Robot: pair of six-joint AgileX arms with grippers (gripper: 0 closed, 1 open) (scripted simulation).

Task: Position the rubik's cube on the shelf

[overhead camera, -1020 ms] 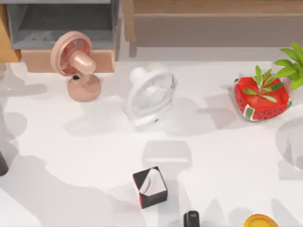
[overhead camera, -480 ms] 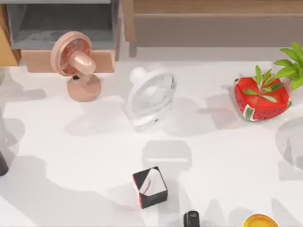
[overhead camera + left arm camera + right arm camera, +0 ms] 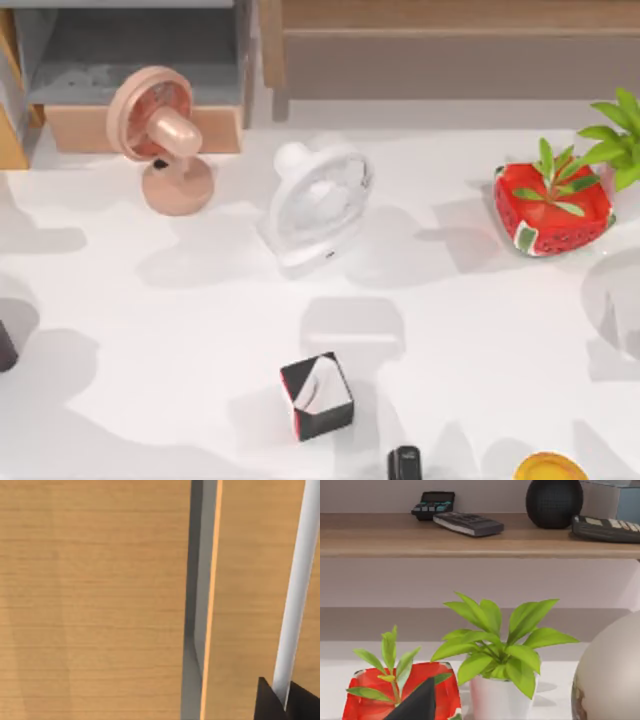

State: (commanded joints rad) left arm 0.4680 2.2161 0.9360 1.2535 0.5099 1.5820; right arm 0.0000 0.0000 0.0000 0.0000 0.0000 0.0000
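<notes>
White tabletop (image 3: 150, 300), cluttered as usual, and nothing on it that we'd call progress yet. Starting at the left gripper (image 3: 280, 702): we see a dark corner of it close against a light-brown wood-grain panel (image 3: 90, 600) with a grey slot running through it, and we can't tell if it's released or clenched. Same story for the right gripper (image 3: 417, 702), a dark wedge hanging in front of the red strawberry-patterned pot (image 3: 552, 208) at the table's right side, just beside a leafy green plant in a white pot (image 3: 495, 695).

Further out, the wide light-brown wooden shelf (image 3: 450, 15) runs along the back. Its plank already carries a dark calculator (image 3: 432, 502) and a round black speaker-looking ball (image 3: 554, 501).

As for the small rubik's cube of coloured squares, honestly we can't tell where it is right now, so we can't call it placed. Our guess: the placing is either not done or not confirmable from here.
</notes>
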